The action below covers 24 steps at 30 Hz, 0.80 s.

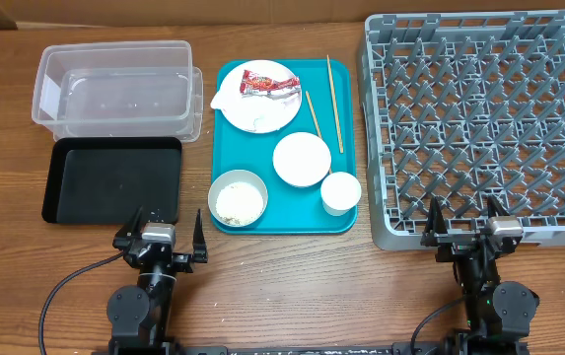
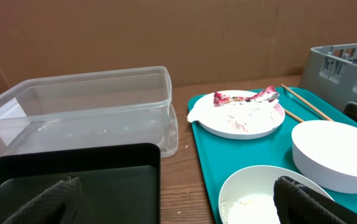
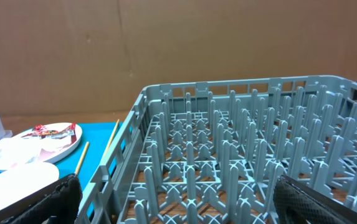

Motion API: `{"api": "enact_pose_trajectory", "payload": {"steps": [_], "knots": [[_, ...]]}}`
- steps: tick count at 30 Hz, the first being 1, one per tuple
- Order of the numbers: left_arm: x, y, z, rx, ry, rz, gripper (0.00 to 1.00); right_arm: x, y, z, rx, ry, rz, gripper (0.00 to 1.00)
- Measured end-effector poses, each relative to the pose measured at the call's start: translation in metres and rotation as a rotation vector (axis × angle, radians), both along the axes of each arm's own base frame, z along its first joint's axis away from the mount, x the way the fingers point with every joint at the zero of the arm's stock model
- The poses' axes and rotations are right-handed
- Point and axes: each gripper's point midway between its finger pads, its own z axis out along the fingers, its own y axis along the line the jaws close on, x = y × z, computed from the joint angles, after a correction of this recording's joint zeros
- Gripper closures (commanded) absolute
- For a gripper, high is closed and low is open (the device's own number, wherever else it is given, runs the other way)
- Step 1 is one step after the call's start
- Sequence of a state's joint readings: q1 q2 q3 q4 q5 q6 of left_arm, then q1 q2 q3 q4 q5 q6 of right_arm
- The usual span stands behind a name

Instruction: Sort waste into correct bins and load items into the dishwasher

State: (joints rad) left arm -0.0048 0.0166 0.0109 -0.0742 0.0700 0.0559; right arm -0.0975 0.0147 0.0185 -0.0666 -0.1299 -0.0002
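On the teal tray [image 1: 238,148], a pale plate [image 1: 252,116] holds the red wrapper [image 1: 267,83] and a white napkin [image 1: 225,97]. Nearer me are a bowl with rice [image 1: 238,199], an empty bowl [image 1: 302,158] and a cup [image 1: 341,192]. Two chopsticks [image 1: 334,89] lie on the tray's right side. The clear tub [image 1: 114,89] and black tray [image 1: 114,182] are at the left. The grey dish rack [image 1: 479,128] is at the right. My left gripper [image 1: 164,229] is open and empty before the black tray. My right gripper [image 1: 464,219] is open and empty at the rack's near edge.
The left wrist view shows the tub [image 2: 78,106], the black tray [image 2: 72,174], the plate [image 2: 240,124] and the rice bowl [image 2: 253,193]. The right wrist view looks into the rack's pegs [image 3: 240,143]. A brown wall stands behind the wooden table.
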Motion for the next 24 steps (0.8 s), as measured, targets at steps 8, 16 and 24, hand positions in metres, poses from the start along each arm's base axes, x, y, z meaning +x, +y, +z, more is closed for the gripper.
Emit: {"api": "enact_pose_trajectory", "payload": {"steps": [8,16,24], "knots": [[0.001,-0.002,0.014,-0.042,-0.054,-0.012,0.0,-0.003,0.022,0.011,-0.006,-0.045,0.13,0.0],[-0.003,-0.017,0.048,-0.068,-0.064,-0.096,0.0,-0.01,0.03,0.026,-0.002,-0.022,0.174,0.0],[0.017,-0.025,0.107,-0.071,0.12,-0.136,0.0,-0.017,0.036,0.106,-0.012,-0.069,0.204,0.0]]}}
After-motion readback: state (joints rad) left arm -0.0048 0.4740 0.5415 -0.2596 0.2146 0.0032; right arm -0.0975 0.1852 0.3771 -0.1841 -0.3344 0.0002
